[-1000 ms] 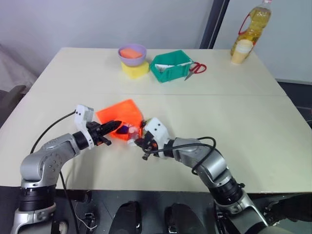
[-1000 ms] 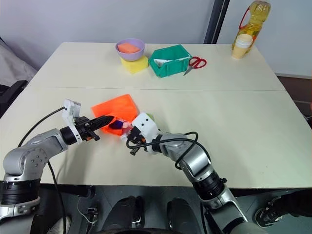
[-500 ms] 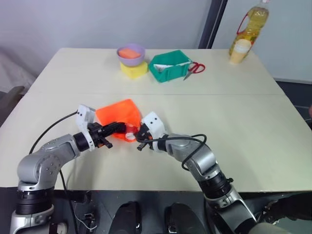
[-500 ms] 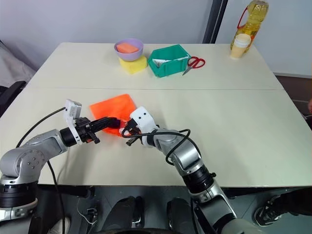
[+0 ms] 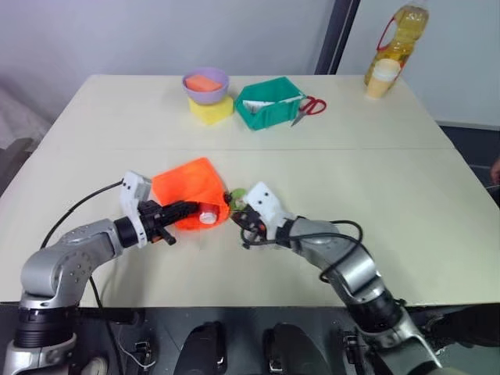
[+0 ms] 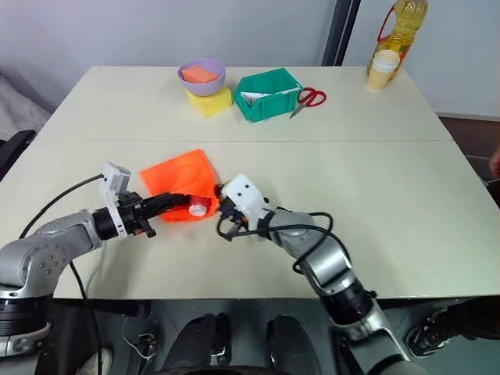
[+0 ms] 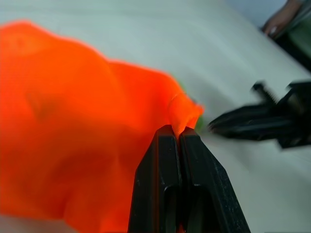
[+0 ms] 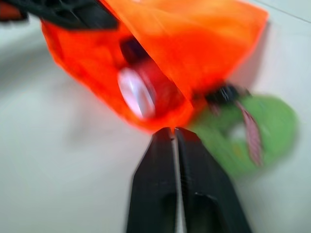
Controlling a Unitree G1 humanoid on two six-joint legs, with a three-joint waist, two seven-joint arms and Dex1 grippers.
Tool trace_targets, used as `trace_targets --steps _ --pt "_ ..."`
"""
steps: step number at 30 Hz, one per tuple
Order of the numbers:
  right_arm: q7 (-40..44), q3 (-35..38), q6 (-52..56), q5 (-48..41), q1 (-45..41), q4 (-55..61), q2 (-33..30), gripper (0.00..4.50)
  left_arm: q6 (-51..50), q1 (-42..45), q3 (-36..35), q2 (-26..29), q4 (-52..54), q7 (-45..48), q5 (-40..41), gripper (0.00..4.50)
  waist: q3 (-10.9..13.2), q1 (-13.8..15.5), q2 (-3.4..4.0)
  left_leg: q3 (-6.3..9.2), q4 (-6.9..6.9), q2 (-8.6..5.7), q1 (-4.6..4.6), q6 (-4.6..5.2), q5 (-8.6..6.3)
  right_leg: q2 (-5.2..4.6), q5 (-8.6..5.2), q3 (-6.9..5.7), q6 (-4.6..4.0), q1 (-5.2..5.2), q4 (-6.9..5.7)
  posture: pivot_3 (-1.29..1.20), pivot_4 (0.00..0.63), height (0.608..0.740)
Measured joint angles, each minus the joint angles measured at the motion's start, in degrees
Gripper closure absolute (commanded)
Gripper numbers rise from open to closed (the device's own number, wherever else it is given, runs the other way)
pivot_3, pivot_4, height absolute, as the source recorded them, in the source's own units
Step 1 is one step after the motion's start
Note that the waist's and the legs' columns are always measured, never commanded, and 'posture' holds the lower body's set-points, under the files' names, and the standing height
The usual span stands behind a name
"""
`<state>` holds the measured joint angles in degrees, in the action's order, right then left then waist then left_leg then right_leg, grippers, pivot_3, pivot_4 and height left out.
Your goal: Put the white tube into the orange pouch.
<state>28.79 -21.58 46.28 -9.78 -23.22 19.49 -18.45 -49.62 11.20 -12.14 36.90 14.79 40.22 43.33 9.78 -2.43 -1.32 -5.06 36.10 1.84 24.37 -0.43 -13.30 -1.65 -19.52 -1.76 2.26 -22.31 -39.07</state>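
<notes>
The orange pouch [image 5: 186,186] lies on the table with its mouth facing my right gripper. My left gripper [image 5: 190,208] is shut on the pouch's rim [image 7: 181,108] and holds the mouth up. The white tube [image 5: 207,216] lies inside the mouth, and its white cap end [image 8: 136,93] shows. My right gripper [image 5: 239,219] hovers just outside the mouth, apart from the tube. Its fingers [image 8: 160,160] are together with nothing between them. The round green tag [image 8: 257,131] lies beside it on the table.
At the back of the table stand a purple bowl [image 5: 205,81] on a yellow sponge [image 5: 212,109], a green box [image 5: 269,105] and red scissors [image 5: 310,107]. A yellow oil bottle [image 5: 396,37] and a cup [image 5: 380,78] stand at the far right. A person's hand [image 5: 494,169] shows at the right edge.
My right gripper has drawn back out of the pouch's mouth to the right, and the tube stays inside. The left gripper keeps its hold on the rim.
</notes>
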Motion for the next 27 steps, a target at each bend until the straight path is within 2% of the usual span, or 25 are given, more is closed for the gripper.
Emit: trace_targets --steps 2,3,6,8,14,18,19,20,24,27 --pt "0.7 -0.1 -2.1 1.6 0.5 0.0 -2.9 2.15 1.1 -1.0 0.7 1.2 0.0 1.2 -1.2 4.5 0.0 -0.1 0.0 0.0 0.0 0.01 -0.01 -0.01 0.01 0.02 0.0 0.0 0.0 -0.02 -0.03 0.0 0.15 0.737" --pt "0.8 -0.3 -3.5 2.5 0.5 -0.2 -3.7 1.64 1.6 -1.4 1.1 1.7 0.1 1.8 -1.6 4.23 0.0 -0.2 0.0 0.0 -0.01 0.02 -0.02 -0.04 0.02 0.04 0.0 0.0 0.0 -0.03 -0.05 0.0 0.15 0.737" --pt "1.0 -1.6 -8.4 5.3 0.1 -2.5 -4.4 1.61 1.7 -2.8 2.3 2.4 0.9 3.9 -1.7 3.18 0.0 -0.1 0.0 0.01 -0.04 0.03 -0.02 -0.08 0.05 0.07 0.0 0.0 -0.01 -0.06 -0.08 0.0 0.15 0.737" --pt "1.4 -3.1 -11.8 7.2 -1.1 -5.4 -4.2 1.61 1.9 -3.2 2.4 2.5 1.1 4.3 -2.3 2.16 0.0 0.0 0.0 0.01 0.01 0.02 -0.02 -0.08 0.06 0.07 0.0 0.0 0.0 -0.04 -0.08 0.0 0.15 0.737" --pt "2.5 -5.9 -21.5 12.2 -5.2 -14.8 -2.6 1.61 2.9 -3.1 2.1 2.4 0.6 4.1 -3.5 2.16 0.0 0.0 0.0 0.0 0.07 0.01 -0.01 -0.07 0.07 0.06 0.0 0.0 0.01 -0.01 -0.1 0.0 0.15 0.737" --pt "2.6 -7.4 -26.5 15.9 -7.3 -20.6 -1.2 1.61 2.8 -2.3 -0.9 2.4 -0.9 3.4 -2.6 2.16 0.0 0.0 -0.01 0.0 0.07 0.01 -0.03 -0.2 0.15 0.07 0.0 0.0 0.01 -0.01 -0.15 0.0 0.15 0.737" --pt "2.6 -7.5 -27.2 16.5 -7.8 -21.6 -0.8 2.13 2.9 -2.0 -1.7 2.4 -1.0 3.3 -2.5 2.1 0.0 -0.1 -0.01 0.0 0.08 0.01 -0.04 -0.2 0.15 0.08 0.0 0.0 0.01 -0.01 -0.17 0.0 0.15 0.737" --pt "2.6 -7.6 -27.5 17.0 -8.1 -22.3 -0.4 2.42 3.0 -1.9 -2.4 2.4 -1.0 3.3 -2.4 2.1 0.0 -0.1 -0.02 0.0 0.08 0.01 -0.05 -0.21 0.16 0.08 0.0 0.0 0.01 0.0 -0.19 0.0 0.15 0.737" --pt "2.5 -7.4 -28.0 18.8 -7.8 -23.0 -0.5 4.45 3.1 -2.2 -3.5 2.4 -1.1 3.1 -2.1 2.1 0.0 0.2 -0.02 0.0 0.13 0.01 -0.04 -0.22 0.2 0.05 0.01 -0.01 0.01 0.03 -0.21 0.0 0.15 0.737" --pt "2.6 -6.7 -27.9 19.8 -6.4 -20.8 -1.7 4.45 3.1 -2.4 -4.0 2.3 -1.1 3.0 -2.0 2.1 0.0 0.4 -0.04 0.01 0.14 0.0 -0.04 -0.2 0.21 0.02 0.01 -0.02 0.01 0.05 -0.21 0.0 0.15 0.737"
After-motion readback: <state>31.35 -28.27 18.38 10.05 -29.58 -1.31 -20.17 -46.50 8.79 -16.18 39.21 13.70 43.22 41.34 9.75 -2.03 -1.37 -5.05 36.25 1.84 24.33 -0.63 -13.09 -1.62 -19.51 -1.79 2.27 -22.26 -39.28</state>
